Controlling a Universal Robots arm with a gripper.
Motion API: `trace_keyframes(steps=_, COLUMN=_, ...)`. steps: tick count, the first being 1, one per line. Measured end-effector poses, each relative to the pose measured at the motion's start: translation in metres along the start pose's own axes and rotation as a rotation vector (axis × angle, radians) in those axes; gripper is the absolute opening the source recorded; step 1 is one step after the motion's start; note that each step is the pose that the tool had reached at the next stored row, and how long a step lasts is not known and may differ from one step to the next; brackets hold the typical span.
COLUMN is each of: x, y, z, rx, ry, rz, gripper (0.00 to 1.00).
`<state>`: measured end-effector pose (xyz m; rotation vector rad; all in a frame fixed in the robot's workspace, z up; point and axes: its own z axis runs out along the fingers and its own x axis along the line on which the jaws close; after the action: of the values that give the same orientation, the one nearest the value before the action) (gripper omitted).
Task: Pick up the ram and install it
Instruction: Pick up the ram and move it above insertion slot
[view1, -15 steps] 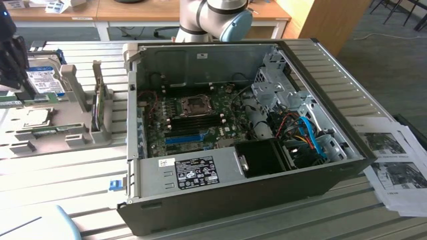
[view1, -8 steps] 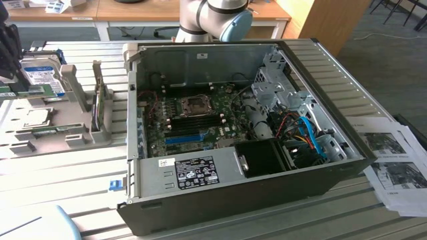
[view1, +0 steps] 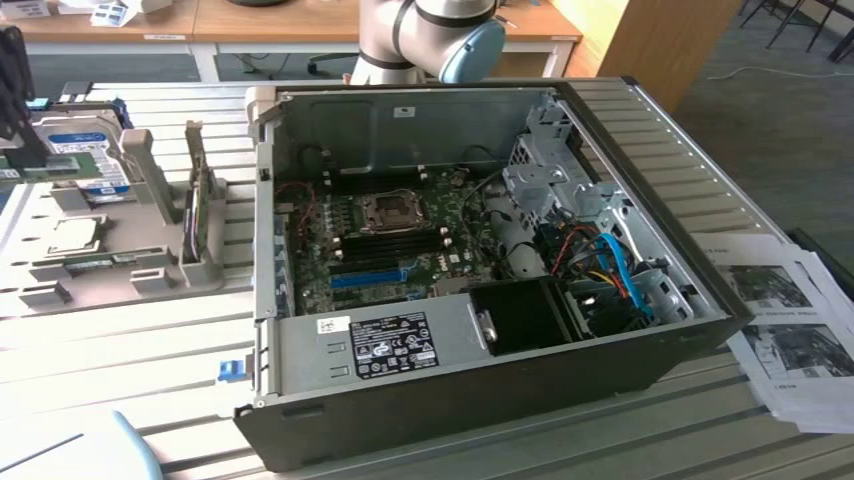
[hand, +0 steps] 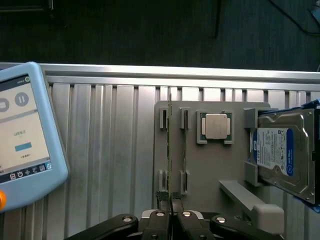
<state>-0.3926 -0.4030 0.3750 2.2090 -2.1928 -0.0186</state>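
My gripper (hand: 170, 200) is shut on the ram (hand: 170, 150). The ram is a thin green stick seen edge-on, running straight out from between the fingertips. Below it lies the grey fixture plate (hand: 210, 170); I cannot tell how far below. A second stick (hand: 185, 145) stands on edge in the plate's slotted holders, right beside the line of the held ram. The open computer case (view1: 441, 400) lies on the table, with the motherboard (view1: 461, 215) and its dark memory slots (view1: 394, 243) exposed. The arm (view1: 420, 35) rises behind the case.
The fixture plate (view1: 54, 270) at the exterior view's left also carries a CPU (hand: 216, 125) and a blue-labelled hard drive (hand: 280, 150). A light-blue teach pendant (hand: 25, 140) lies on the slatted table. Printed sheets (view1: 787, 320) lie beside the case at the exterior view's right.
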Motion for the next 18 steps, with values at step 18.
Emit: trace_keyframes(steps=18, x=0.0, y=0.0006, z=-0.0208, rx=0.0, ry=0.0003, rz=0.0, gripper=0.11)
